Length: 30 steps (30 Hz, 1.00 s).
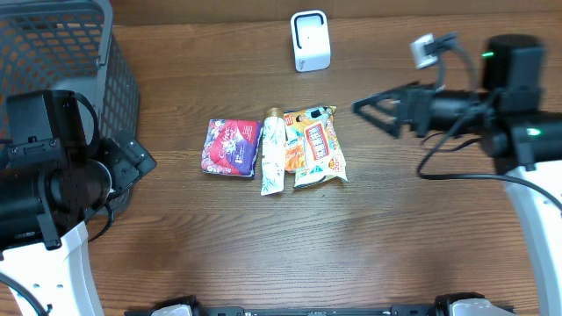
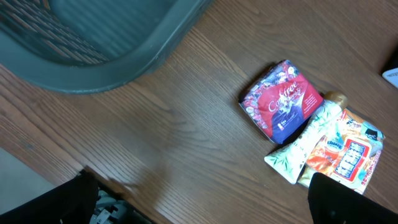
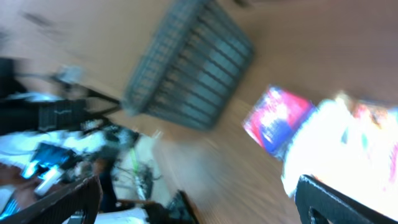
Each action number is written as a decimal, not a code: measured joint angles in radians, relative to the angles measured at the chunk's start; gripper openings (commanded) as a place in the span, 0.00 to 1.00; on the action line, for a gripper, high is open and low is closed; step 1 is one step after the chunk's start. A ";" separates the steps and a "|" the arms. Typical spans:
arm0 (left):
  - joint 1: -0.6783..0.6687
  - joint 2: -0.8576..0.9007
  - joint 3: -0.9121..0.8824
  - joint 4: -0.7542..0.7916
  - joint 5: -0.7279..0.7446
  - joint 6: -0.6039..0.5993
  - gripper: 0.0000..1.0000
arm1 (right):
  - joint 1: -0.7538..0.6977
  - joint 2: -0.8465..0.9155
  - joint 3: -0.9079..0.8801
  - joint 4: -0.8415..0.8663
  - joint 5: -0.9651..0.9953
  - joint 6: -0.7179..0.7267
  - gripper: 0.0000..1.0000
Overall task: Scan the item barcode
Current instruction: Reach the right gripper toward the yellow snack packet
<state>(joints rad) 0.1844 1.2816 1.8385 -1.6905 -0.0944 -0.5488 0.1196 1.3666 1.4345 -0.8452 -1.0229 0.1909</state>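
Three items lie side by side mid-table: a red and purple packet (image 1: 232, 147), a white tube (image 1: 273, 154) and an orange snack packet (image 1: 318, 145). A white barcode scanner (image 1: 310, 41) stands behind them. My right gripper (image 1: 379, 109) hovers open to the right of the items, pointing at them and holding nothing. My left gripper (image 1: 139, 164) is open and empty at the left, well short of the red packet. The left wrist view shows the red packet (image 2: 283, 102), the tube (image 2: 308, 146) and the snack packet (image 2: 345, 155) ahead of my open left gripper (image 2: 199, 211). The right wrist view is blurred, with my right gripper (image 3: 199, 205) open.
A grey mesh basket (image 1: 66, 53) stands at the table's back left, next to my left arm; it also shows as the basket (image 2: 93, 43) and, blurred, the basket (image 3: 193, 68). Bare wood lies in front of the items.
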 measured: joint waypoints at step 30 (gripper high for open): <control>0.000 0.003 0.000 0.000 0.000 0.000 1.00 | 0.568 0.379 0.001 0.041 0.870 0.295 1.00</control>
<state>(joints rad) 0.1844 1.2842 1.8385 -1.6909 -0.0944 -0.5488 0.6876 1.7454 1.4353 -0.8043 -0.1528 0.4858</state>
